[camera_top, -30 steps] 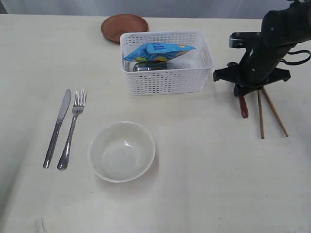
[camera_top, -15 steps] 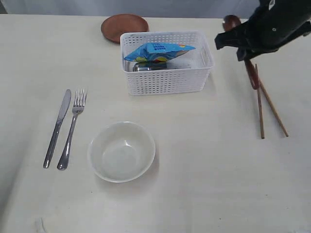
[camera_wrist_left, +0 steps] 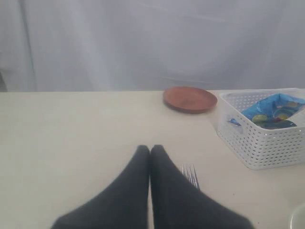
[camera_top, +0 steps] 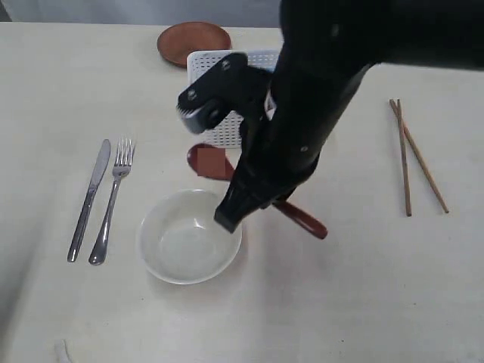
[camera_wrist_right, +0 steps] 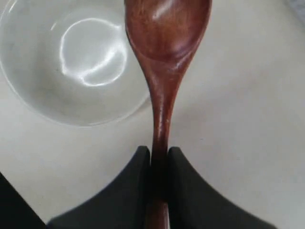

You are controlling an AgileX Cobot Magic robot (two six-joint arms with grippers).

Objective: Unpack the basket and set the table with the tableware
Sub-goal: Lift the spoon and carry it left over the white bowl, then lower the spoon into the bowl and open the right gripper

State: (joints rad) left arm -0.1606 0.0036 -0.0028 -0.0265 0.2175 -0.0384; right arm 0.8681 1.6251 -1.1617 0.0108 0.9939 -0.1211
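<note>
**On the table, most pieces are laid; the spoon is in the gripper**

Nearest to the camera, on the plain cream-white table (camera_top: 340, 302), stands the white round bowl (camera_top: 181, 242), empty. Just to its left lie the steel knife (camera_top: 88, 200) and the steel fork (camera_top: 110, 200), side by side and close to parallel.

Just behind the bowl, the right gripper (camera_wrist_right: 158, 151) is closed narrowly on the handle of the reddish-brown wooden spoon (camera_wrist_right: 162, 95). The spoon's head points over the edge of the bowl. Whether the spoon touches the table, I cannot tell.

The left gripper (camera_wrist_left: 150, 150) is off to the left side, near the fork, with its jaws pressed together and nothing between them.

Further right, the two thin wooden chopsticks (camera_top: 402, 159) lie well apart from the bowl, their far ends close together.

Behind these, the white perforated plastic basket (camera_wrist_left: 252, 143) holds a blue chip bag (camera_wrist_left: 271, 107). What lies under the bag is not clear.

Farthest, the small brown round plate (camera_top: 193, 41) rests just beyond the basket.

I judge the task well advanced: knife, fork, bowl, chopsticks and plate are out. The spoon must be set down, and no steel cup is seen on the table.
</note>
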